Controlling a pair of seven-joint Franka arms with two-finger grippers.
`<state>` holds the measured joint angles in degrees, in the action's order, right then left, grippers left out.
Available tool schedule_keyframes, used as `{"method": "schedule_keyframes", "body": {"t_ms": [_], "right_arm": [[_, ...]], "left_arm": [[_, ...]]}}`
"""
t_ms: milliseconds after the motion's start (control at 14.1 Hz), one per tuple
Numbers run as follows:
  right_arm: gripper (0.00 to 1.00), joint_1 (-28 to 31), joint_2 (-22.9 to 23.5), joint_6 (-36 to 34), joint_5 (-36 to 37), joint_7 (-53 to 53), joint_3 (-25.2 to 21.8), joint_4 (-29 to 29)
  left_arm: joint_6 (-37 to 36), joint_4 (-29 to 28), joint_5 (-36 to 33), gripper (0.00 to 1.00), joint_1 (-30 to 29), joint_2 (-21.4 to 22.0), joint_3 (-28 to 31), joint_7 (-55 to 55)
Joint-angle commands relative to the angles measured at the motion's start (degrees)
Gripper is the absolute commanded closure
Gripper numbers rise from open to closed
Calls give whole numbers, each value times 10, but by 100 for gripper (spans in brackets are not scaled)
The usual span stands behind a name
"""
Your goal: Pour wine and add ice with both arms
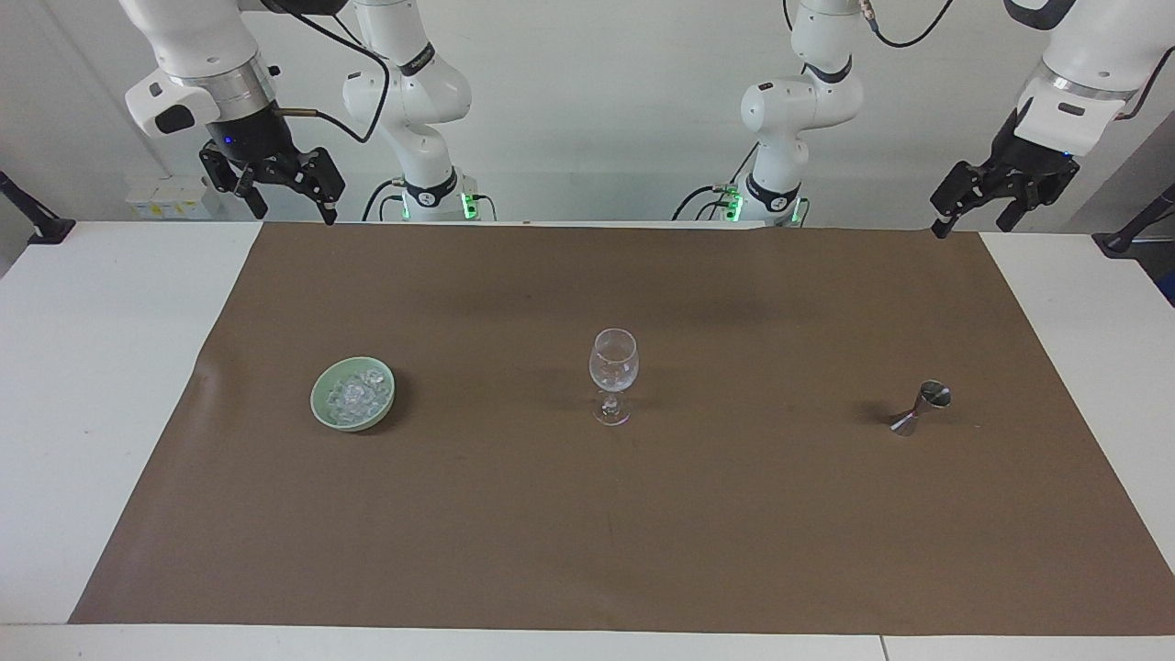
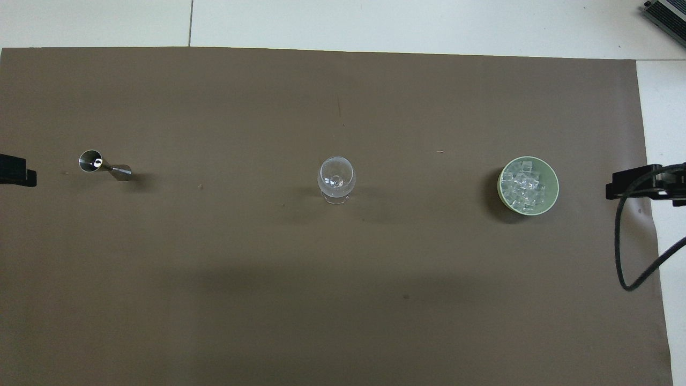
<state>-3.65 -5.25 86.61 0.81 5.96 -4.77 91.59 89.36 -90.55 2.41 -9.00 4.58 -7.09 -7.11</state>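
Ice (image 1: 353,396), a heap of small whitish-clear chunks, is held in a shallow pale-green bowl (image 1: 323,410) that rests on the brown paper mat (image 1: 587,551) toward the right arm's end of the table, well in from the mat's edges. The right gripper (image 1: 275,188), a black claw with fingers spread and nothing between them, is raised over the mat at that end; the bowl lies lower, about as far from the robots. A clear stemmed wine glass (image 1: 612,378) stands upright at the mat's middle, well apart from the bowl. A small steel double-cone jigger (image 1: 921,409) stands toward the left arm's end. The left gripper (image 1: 982,207), likewise spread and empty, hangs over the mat's other end. The right arm is judged nearer the ice, the left nearer the jigger. Nothing is seen standing between either gripper and its nearer thing.
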Motion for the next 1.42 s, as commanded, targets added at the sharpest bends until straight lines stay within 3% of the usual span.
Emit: {"method": "schedule_keyframes", "body": {"t_ms": [0, 213, 782, 1351], "right_arm": [[0, 2, -13, 7, -8, 2, 2, 16], [0, 2, -13, 7, -8, 2, 2, 16], [0, 2, -13, 7, -8, 2, 2, 16], [0, 2, -13, 7, -8, 2, 2, 16]], "left_arm": [[31, -31, 48, 0, -40, 19, -4, -61], [51, -48, 119, 0, -98, 24, -4, -116], [210, -197, 266, 0, -121, 81, -3, -391], [252, -268, 388, 0, -155, 88, -3, -542]]}}
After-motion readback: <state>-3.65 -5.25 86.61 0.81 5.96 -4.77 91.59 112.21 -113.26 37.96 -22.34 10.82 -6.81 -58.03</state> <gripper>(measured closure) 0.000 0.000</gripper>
